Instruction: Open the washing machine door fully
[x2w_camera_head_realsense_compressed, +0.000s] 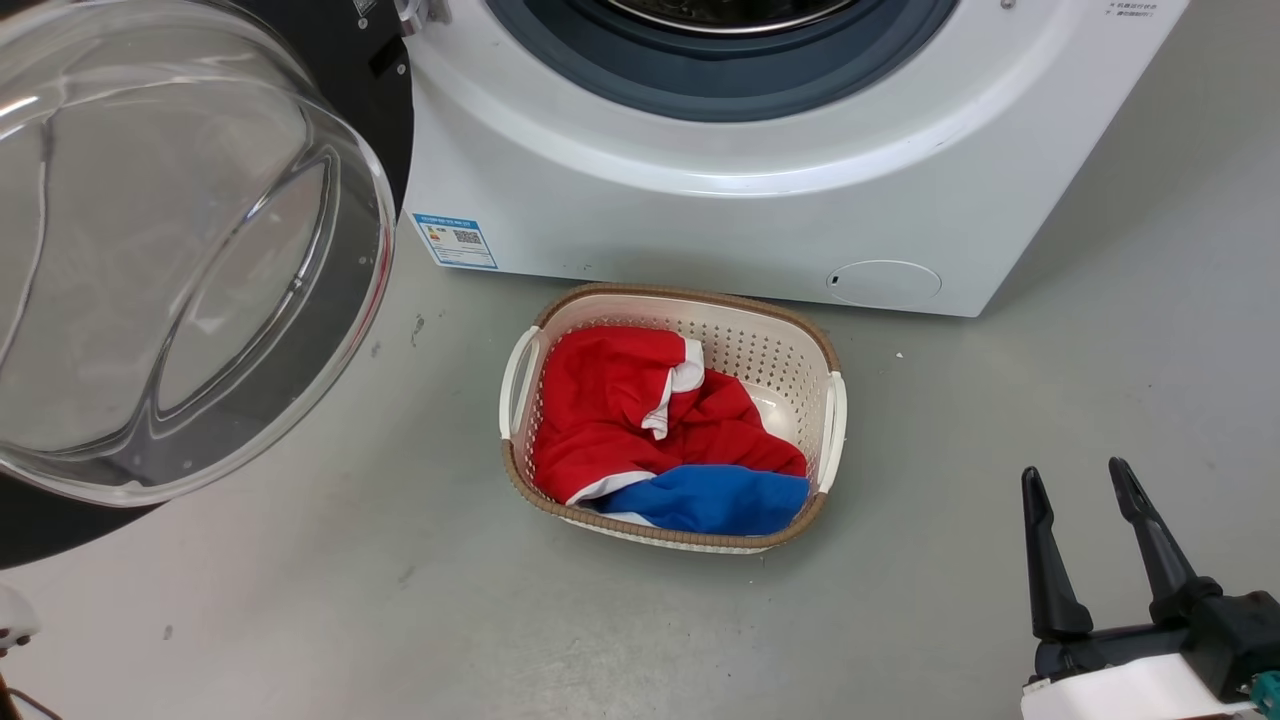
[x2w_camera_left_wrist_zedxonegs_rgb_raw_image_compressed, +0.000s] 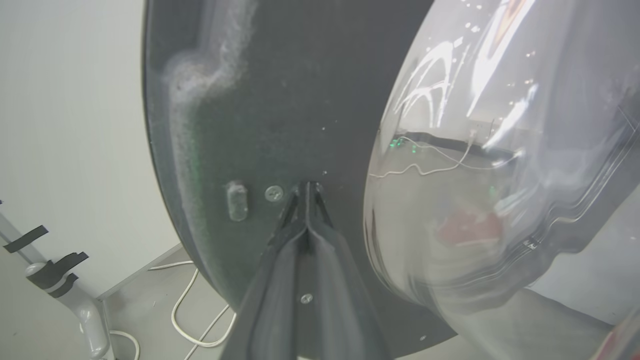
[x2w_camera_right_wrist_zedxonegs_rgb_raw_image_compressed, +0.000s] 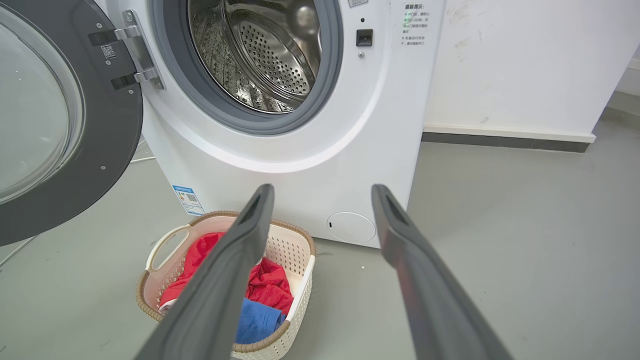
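The washing machine door (x2w_camera_head_realsense_compressed: 180, 260) hangs swung out to the left of the white washing machine (x2w_camera_head_realsense_compressed: 720, 210), its clear glass bowl bulging toward me. The steel drum (x2w_camera_right_wrist_zedxonegs_rgb_raw_image_compressed: 270, 55) stands uncovered inside its grey gasket. My left gripper (x2w_camera_left_wrist_zedxonegs_rgb_raw_image_compressed: 307, 186) is shut, its joined tips resting against the door's black inner face (x2w_camera_left_wrist_zedxonegs_rgb_raw_image_compressed: 260, 100) beside the glass bowl (x2w_camera_left_wrist_zedxonegs_rgb_raw_image_compressed: 500, 165). My right gripper (x2w_camera_head_realsense_compressed: 1075, 470) is open and holds nothing, low at the right, well clear of the machine. In the right wrist view its fingers (x2w_camera_right_wrist_zedxonegs_rgb_raw_image_compressed: 322, 189) point at the machine front (x2w_camera_right_wrist_zedxonegs_rgb_raw_image_compressed: 320, 165), with the door (x2w_camera_right_wrist_zedxonegs_rgb_raw_image_compressed: 105, 130) at the left on its hinge.
A white perforated laundry basket (x2w_camera_head_realsense_compressed: 690, 296) with red and blue clothes sits on the grey floor in front of the machine. A white wall (x2w_camera_right_wrist_zedxonegs_rgb_raw_image_compressed: 525, 65) stands to the right of the machine. White cables (x2w_camera_left_wrist_zedxonegs_rgb_raw_image_compressed: 180, 310) and a grey taped stand (x2w_camera_left_wrist_zedxonegs_rgb_raw_image_compressed: 75, 295) lie beyond the door.
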